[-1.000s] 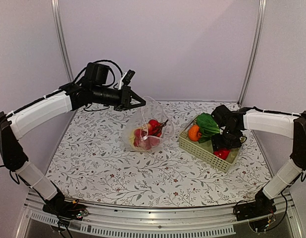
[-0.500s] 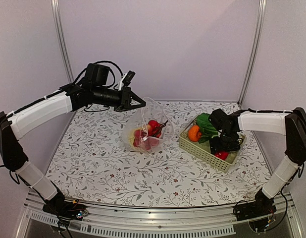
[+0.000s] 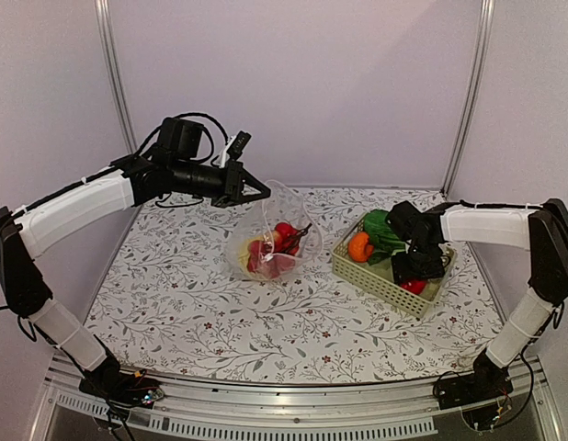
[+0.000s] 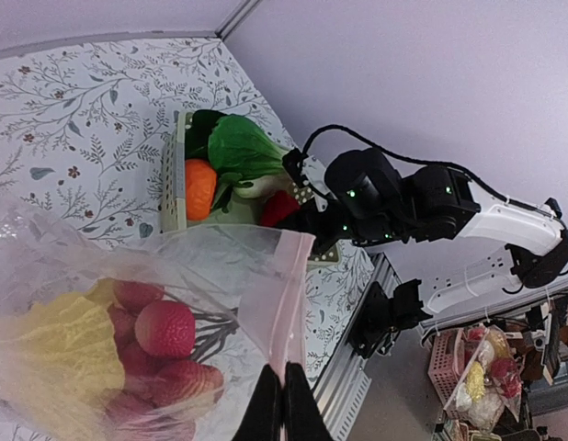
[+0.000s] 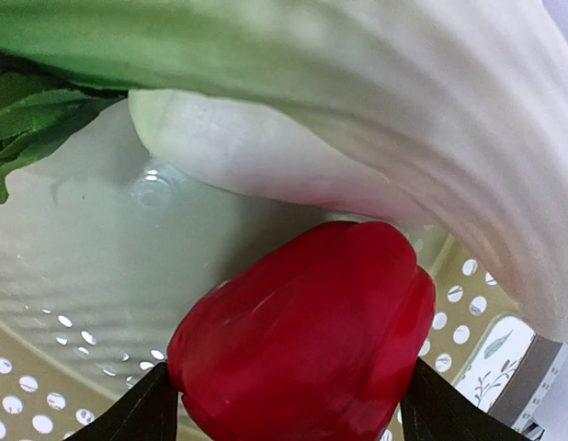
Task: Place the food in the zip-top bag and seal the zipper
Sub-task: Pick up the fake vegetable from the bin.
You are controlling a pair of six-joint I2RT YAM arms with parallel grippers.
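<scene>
Showing the zip-top bag [image 3: 277, 230] near the middle of the table [image 3: 174, 312], toward its far edge. Its mouth is held up by the left gripper [image 4: 282, 404], whose jaws are pinched tight on the zipper [image 4: 286, 294]. Inside the bag lie a crinkled yellow item and the cluster of red-pink fruits [image 4: 164, 331]. Near the table's right edge stands a pale green basket [image 3: 376, 280] holding the orange [image 3: 360, 246], a green leafy vegetable [image 3: 385, 230] and the red fruit [image 5: 302, 331]. The right gripper [image 5: 289, 381] reaches into the basket with its jaws spread wide. One finger stands at each flank of the red fruit; they press on it.
</scene>
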